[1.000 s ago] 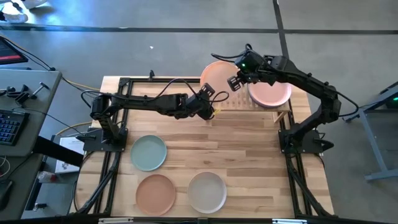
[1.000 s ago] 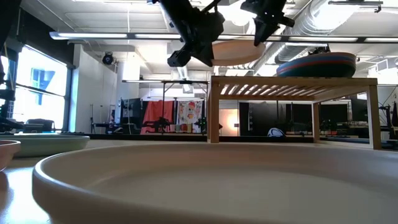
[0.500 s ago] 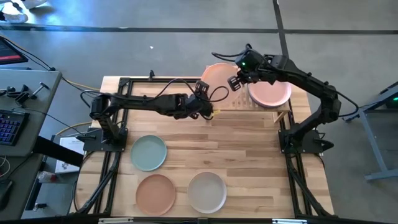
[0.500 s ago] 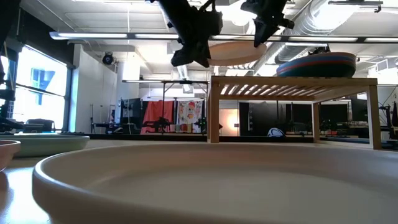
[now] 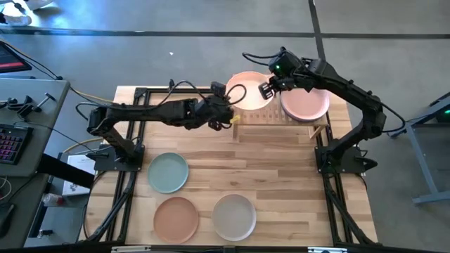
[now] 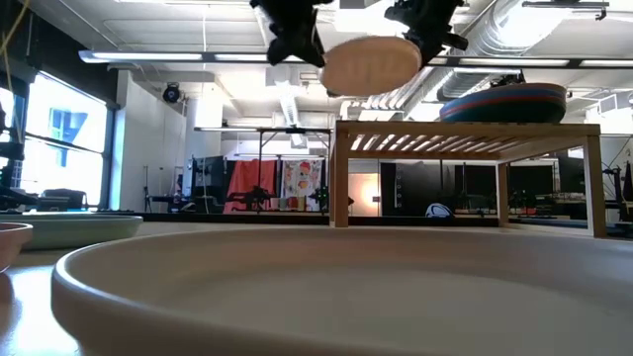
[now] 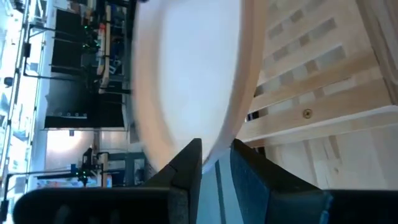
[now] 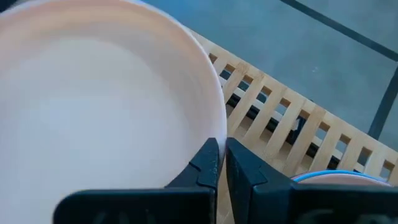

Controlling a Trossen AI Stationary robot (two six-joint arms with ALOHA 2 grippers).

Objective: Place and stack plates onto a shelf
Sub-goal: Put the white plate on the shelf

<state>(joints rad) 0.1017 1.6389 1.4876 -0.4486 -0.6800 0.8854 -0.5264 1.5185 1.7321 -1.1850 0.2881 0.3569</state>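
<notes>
A pale cream plate (image 5: 246, 90) hangs in the air over the left half of the light-wood slatted shelf (image 5: 275, 117), held by my right gripper. In the low view this plate (image 6: 371, 64) is tilted, well above the shelf top (image 6: 465, 129). My left gripper (image 5: 228, 107) is part open at its left rim. My right gripper (image 5: 266, 89) is shut on its right rim. A stack of plates with a pink one on top (image 5: 304, 104) rests on the shelf's right half. My left gripper has its two fingers apart at the plate's rim (image 7: 219, 148), not gripping it, coming roughly level from the table's left. The plate is clear of the shelf and tilted. My right gripper pinches the opposite rim (image 8: 219, 127) between its two fingers, coming from the table's right and slanting down.
On the plank table near the front lie a pale green plate (image 5: 167, 173), a terracotta plate (image 5: 176, 216) and a beige plate (image 5: 234, 216). The beige plate's rim fills the foreground of the low view (image 6: 297, 287).
My left gripper has gone up and toward the table's far-left, letting go of the rim. The plate, level a second ago, now stands higher above the shelf and tipped. My right gripper has stayed about where it was and keeps its hold.
</notes>
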